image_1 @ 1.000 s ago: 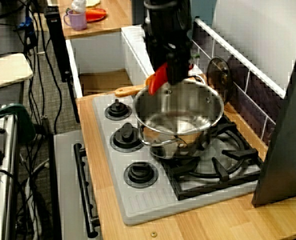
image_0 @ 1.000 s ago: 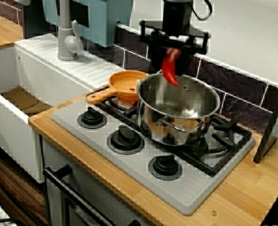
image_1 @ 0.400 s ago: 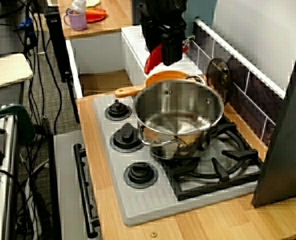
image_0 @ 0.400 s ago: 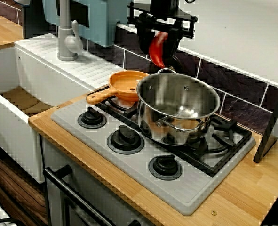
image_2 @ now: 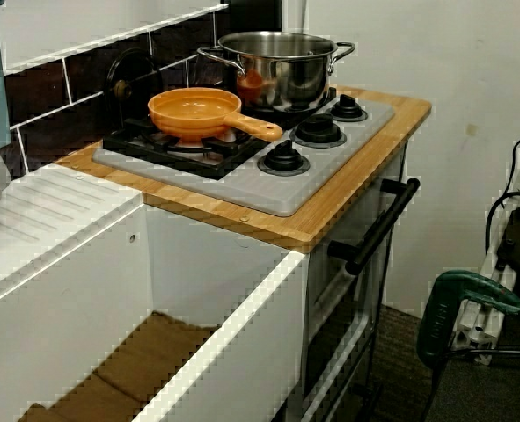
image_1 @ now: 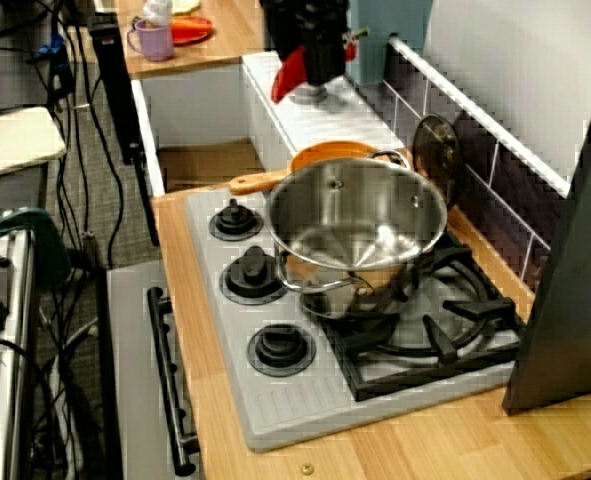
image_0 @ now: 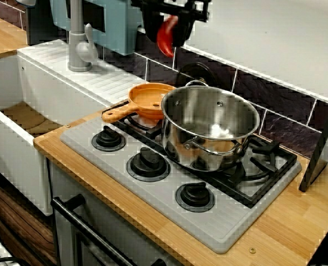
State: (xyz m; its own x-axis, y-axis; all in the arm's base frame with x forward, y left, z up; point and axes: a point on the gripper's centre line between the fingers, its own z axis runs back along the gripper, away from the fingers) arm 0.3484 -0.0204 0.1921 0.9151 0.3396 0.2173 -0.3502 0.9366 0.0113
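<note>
In the view from the stove's front, my gripper [image_0: 168,25] hangs at the top of the picture, shut on a red pepper [image_0: 165,39] that dangles below the fingers. It is high above the white drainboard [image_0: 91,75], left of and behind the steel pot [image_0: 177,138]. The view from the stove's side shows the gripper [image_1: 310,50] and pepper [image_1: 289,73] over the drainboard, beyond the pot [image_1: 375,280] and the orange pan [image_1: 327,155]. The pan [image_0: 150,100] sits on the back left burner, touching the pot. The view from the sink's end shows pot [image_2: 277,75] and pan [image_2: 194,110] but not the gripper.
A grey faucet [image_0: 77,47] stands on the drainboard beside the sink basin [image_0: 8,119]. A dark lid [image_1: 437,150] leans on the tiled backsplash behind the pot. Several black knobs [image_0: 148,162] line the stove front. A dark panel [image_0: 322,149] stands at the right.
My gripper has risen and moved left with the red pepper, from just over the pot's rim to high above the drainboard. Pot and pan have not moved.
</note>
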